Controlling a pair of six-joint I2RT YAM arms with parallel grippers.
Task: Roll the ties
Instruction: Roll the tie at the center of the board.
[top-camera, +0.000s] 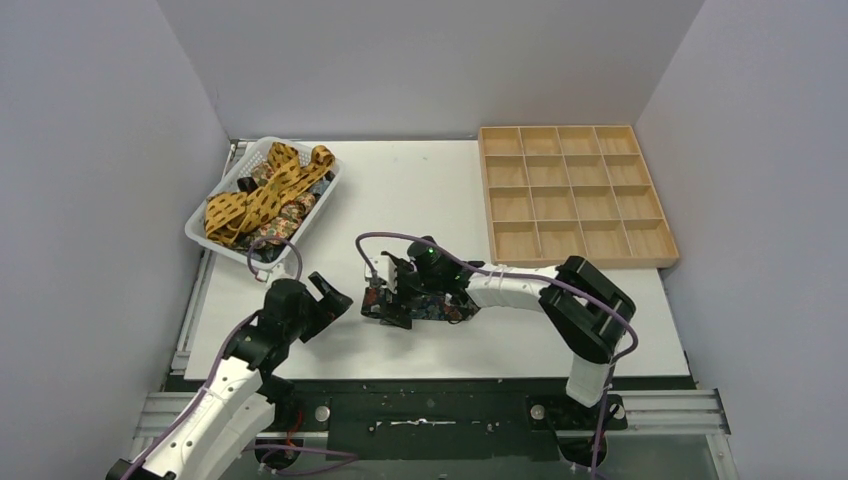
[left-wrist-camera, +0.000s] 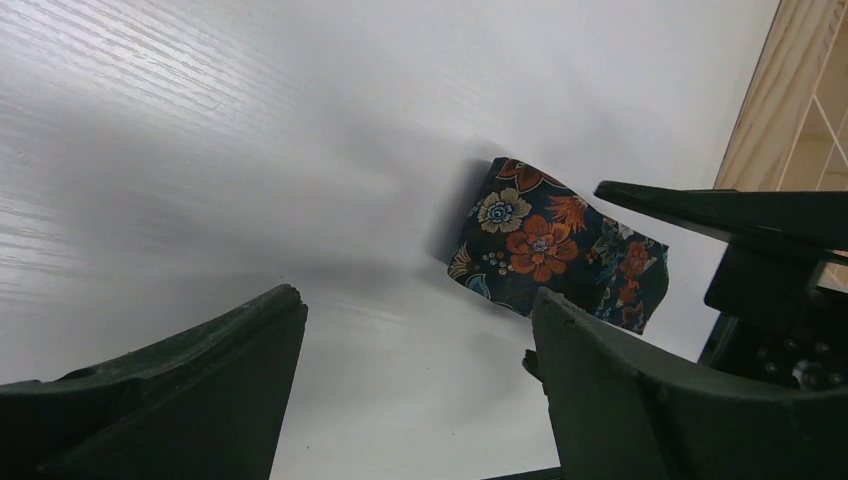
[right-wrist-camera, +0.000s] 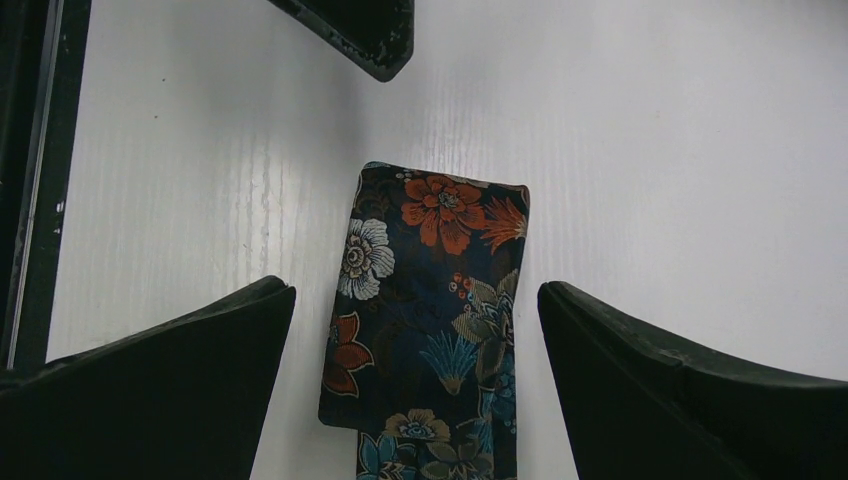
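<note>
Black two-finger right gripper (right-wrist-camera: 412, 292): jaws wide, empty, straddling the dark navy floral fabric necktie (right-wrist-camera: 430, 330) bundled flat at the centre of the white table (top-camera: 430, 190). Left gripper (left-wrist-camera: 415, 298): wide, empty, at the necktie's 9 o'clock. Mustard spotted ties (top-camera: 265, 195): white plastic basket (top-camera: 197, 232), 10 o'clock. Handling advice: descend squarely and pinch both long edges so the layers stay stacked.

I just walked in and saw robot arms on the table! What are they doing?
They are rolling up neckties. The right arm hangs over a dark flowery tie that lies bundled up on the white table. Its jaws are wide open on either side and grip nothing. The left arm is beside it, jaws open and holding nothing. The yellow ties are heaped in the white basket at the back left. A wooden tray is at the back right.
</note>
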